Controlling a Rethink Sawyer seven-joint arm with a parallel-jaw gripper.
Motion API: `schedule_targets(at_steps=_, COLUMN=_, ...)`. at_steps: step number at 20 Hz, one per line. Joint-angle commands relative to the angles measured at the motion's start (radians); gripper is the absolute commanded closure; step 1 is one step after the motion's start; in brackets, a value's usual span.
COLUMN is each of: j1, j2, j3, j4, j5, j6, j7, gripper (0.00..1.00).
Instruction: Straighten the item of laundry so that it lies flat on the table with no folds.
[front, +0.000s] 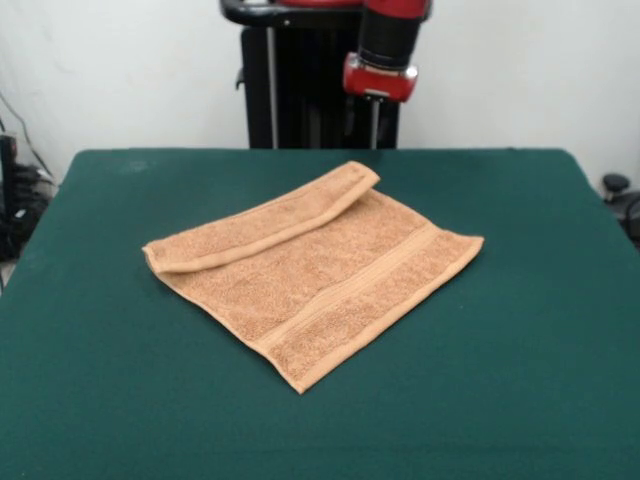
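The orange-tan terry hand towel (315, 275) lies near the middle of the dark green table (520, 380), turned like a diamond, with one corner pointing to about 6 o'clock. Its edge on the 11 o'clock side is folded over onto the cloth as a narrow strip. A woven band stripe runs near the 4 o'clock edge. The red and black arm (385, 60) hangs at 12 o'clock, well apart from the towel. Whether the jaws are spread or closed, I cannot tell.

An orange-tan towel (315, 275) lies on the green table (520, 340), its far edge folded over.
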Motion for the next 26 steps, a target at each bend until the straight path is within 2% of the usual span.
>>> schedule_targets(at_steps=1, j1=0.032, j2=0.013, j3=-0.027, j4=-0.019, j5=-0.169, j6=-0.129, j7=0.03, gripper=0.0)
schedule_targets(at_steps=7, j1=0.064, j2=0.028, j3=-0.028, j4=-0.046, j5=-0.182, j6=-0.123, j7=0.072, gripper=0.0)
schedule_targets(at_steps=16, j1=0.074, j2=-0.005, j3=-0.015, j4=-0.058, j5=-0.191, j6=-0.065, j7=0.102, gripper=0.0)
schedule_targets(at_steps=26, j1=0.079, j2=0.01, j3=-0.02, j4=-0.053, j5=-0.184, j6=-0.078, j7=0.111, gripper=0.0)
